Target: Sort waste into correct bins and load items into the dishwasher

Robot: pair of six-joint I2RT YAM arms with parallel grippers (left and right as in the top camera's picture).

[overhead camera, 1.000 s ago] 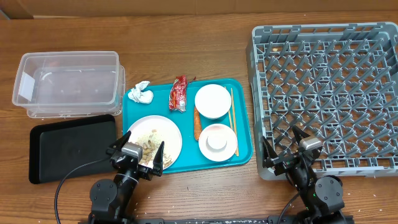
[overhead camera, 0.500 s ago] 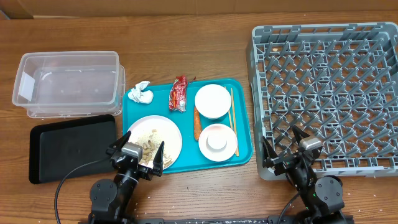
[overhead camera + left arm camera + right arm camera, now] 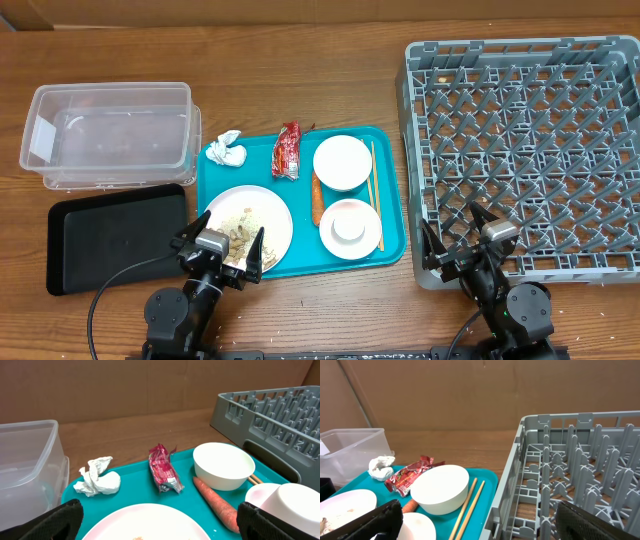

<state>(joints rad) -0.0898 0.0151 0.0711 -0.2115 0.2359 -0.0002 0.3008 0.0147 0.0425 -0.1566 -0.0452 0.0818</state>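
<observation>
plate (image 3: 150, 521) cut off below, chopsticks (image 3: 255, 479) mostly behind bowl (image 3: 222, 465)

A white plate (image 3: 262, 222) smeared with scraps lay flat beneath the left gripper (image 3: 222, 252). Beyond it lay a crumpled napkin (image 3: 226, 150), a red wrapper (image 3: 288, 150), a carrot (image 3: 318, 198), an upright white bowl (image 3: 342, 162) and chopsticks (image 3: 373, 175). The grey rack (image 3: 525, 150) stood right before the right gripper (image 3: 485, 255).

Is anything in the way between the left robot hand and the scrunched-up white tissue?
Only the plate with food scraps. It lies flat on the teal tray, right between the open left gripper and the tissue. Nothing tall stands there, so the gripper could probably pass over it.
</observation>
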